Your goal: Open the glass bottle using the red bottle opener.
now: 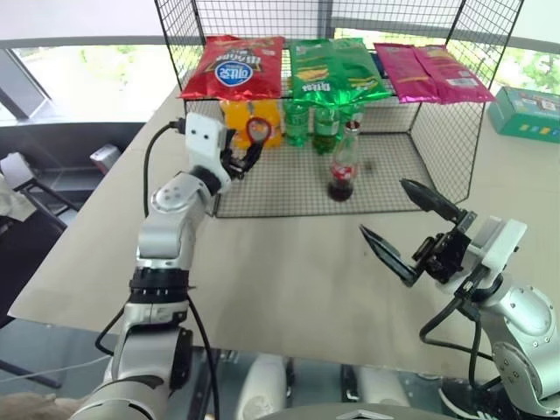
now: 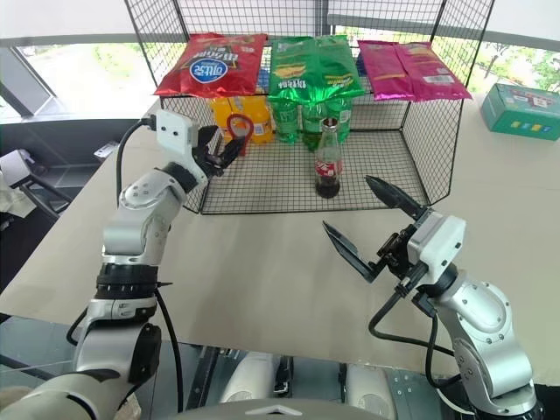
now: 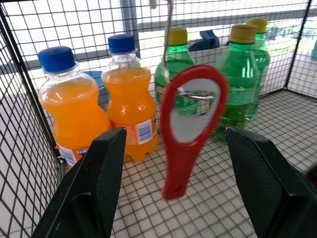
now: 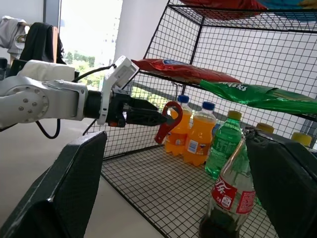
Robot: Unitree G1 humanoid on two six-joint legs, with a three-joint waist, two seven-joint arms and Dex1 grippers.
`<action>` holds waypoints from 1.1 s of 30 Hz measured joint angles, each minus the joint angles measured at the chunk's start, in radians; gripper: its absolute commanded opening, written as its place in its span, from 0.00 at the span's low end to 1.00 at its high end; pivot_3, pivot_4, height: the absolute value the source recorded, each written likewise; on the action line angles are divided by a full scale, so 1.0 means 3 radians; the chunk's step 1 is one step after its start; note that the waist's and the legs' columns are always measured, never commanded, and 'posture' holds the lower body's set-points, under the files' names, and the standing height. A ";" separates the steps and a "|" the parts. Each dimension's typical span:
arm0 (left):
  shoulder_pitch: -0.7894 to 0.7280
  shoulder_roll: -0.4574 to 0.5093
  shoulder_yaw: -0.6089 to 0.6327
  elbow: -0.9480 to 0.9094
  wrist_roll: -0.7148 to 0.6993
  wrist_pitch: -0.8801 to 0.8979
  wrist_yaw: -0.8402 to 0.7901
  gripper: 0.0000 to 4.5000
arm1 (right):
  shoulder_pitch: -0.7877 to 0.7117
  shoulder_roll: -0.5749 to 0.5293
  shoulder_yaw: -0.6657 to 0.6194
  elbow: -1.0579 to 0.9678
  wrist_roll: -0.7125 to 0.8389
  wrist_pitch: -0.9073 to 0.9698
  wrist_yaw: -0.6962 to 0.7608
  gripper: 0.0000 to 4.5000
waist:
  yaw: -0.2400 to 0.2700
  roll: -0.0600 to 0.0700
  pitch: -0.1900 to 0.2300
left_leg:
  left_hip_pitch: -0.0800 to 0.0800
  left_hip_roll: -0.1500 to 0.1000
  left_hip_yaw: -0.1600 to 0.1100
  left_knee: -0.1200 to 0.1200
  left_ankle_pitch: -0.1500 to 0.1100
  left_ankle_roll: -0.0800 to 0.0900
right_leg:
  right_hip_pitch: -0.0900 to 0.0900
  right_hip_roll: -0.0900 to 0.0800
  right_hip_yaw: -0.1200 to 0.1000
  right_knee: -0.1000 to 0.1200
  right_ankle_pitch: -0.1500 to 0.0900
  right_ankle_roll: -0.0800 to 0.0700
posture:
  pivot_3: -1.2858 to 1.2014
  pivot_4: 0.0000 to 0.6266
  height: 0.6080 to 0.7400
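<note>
Two grippers work over a pale worktop (image 1: 289,280), with a wire rack (image 1: 437,149) standing at its far side. Nearest the camera, the right gripper (image 1: 398,223) hovers above the bare worktop in front of the rack, its jaws spread wide and holding nothing. The glass bottle (image 1: 343,164) stands upright on the rack's mesh floor, just beyond and a little to the left of those jaws, its long neck and cap pointing straight up. Of the two arms, the right is the nearer to the bottle.

Farther back and to the left, the left gripper (image 1: 248,150) reaches into the rack's left end. In the left wrist view its two fingers (image 3: 96,183) stand apart, and the red bottle opener (image 3: 190,124) sits in the gap between them without visible contact. The opener hangs from a thin metal hook (image 3: 168,34) that passes through its ring, so its long axis is nearly vertical, ring on top, handle below. Closing the jaws on the handle looks like the step in hand.

Behind the opener stand orange plastic bottles (image 3: 101,111) and green plastic bottles (image 3: 242,74), and snack bags (image 1: 232,66) lie across the rack's top. Near the worktop's far right edge lies a green box (image 1: 529,114).
</note>
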 measured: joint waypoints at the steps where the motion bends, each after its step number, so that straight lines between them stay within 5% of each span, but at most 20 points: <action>1: -0.0041 -0.0004 -0.0003 0.0077 0.0012 -0.0038 -0.0017 0.67 | -0.0003 0.0002 0.0002 0.0000 -0.0002 0.0011 -0.0001 1.00 | 0.0000 0.0000 0.0000 | 0.0000 0.0000 0.0000 0.0000 0.0000 0.0000 | 0.0000 0.0000 0.0000 0.0000 0.0000 0.0000 | 0.52 0.24 1.00; 4: -0.0109 -0.0012 -0.0013 0.0229 0.0033 -0.0124 -0.0083 0.45 | -0.0005 0.0005 0.0011 0.0000 -0.0005 0.0018 -0.0004 1.00 | -0.0001 -0.0001 0.0000 | 0.0000 0.0000 0.0000 0.0000 0.0000 0.0000 | 0.0000 0.0000 0.0000 0.0000 0.0000 0.0000 | 0.52 0.24 1.00; 8: -0.0127 -0.0019 -0.0037 0.0342 0.0037 -0.0203 -0.0174 0.01 | -0.0005 0.0003 0.0011 0.0000 -0.0005 0.0020 -0.0003 1.00 | -0.0001 -0.0002 0.0001 | -0.0001 0.0000 0.0000 0.0000 0.0000 0.0000 | 0.0000 0.0000 0.0000 -0.0001 0.0000 0.0000 | 0.52 0.24 1.00; 18: -0.0108 -0.0017 -0.0034 0.0216 0.0018 -0.0248 -0.0258 0.01 | -0.0036 0.0005 0.0010 0.0038 -0.0010 0.0019 0.0000 1.00 | -0.0001 -0.0004 0.0002 | -0.0001 0.0001 0.0000 0.0000 0.0000 0.0000 | 0.0000 0.0000 0.0000 -0.0001 0.0000 0.0000 | 0.52 0.24 1.00; 21: -0.0068 -0.0010 0.0010 0.0122 -0.0077 -0.0178 -0.0316 0.18 | -0.0071 0.0007 0.0010 0.0038 -0.0009 0.0020 0.0000 1.00 | -0.0002 -0.0004 0.0002 | 0.0000 0.0002 0.0000 0.0000 0.0000 0.0000 | 0.0000 0.0000 0.0000 0.0000 0.0000 0.0000 | 0.52 0.24 1.00; 27: 0.0022 0.0015 0.0011 -0.0048 -0.0072 -0.0032 -0.0230 0.75 | -0.0071 0.0033 0.0011 0.0056 -0.0014 0.0020 0.0000 1.00 | 0.0000 -0.0005 0.0003 | -0.0001 0.0001 0.0000 0.0000 0.0000 0.0000 | 0.0000 0.0000 0.0000 0.0000 0.0000 0.0000 | 0.52 0.24 1.00; 33: 0.0021 0.0014 0.0005 -0.0186 0.0011 0.0063 -0.0092 0.75 | -0.0068 0.0035 0.0011 0.0064 -0.0027 0.0016 0.0005 1.00 | -0.0001 -0.0005 0.0003 | 0.0000 0.0001 0.0000 0.0000 0.0000 0.0000 | 0.0000 0.0000 0.0000 0.0000 0.0000 0.0000 | 0.52 0.24 1.00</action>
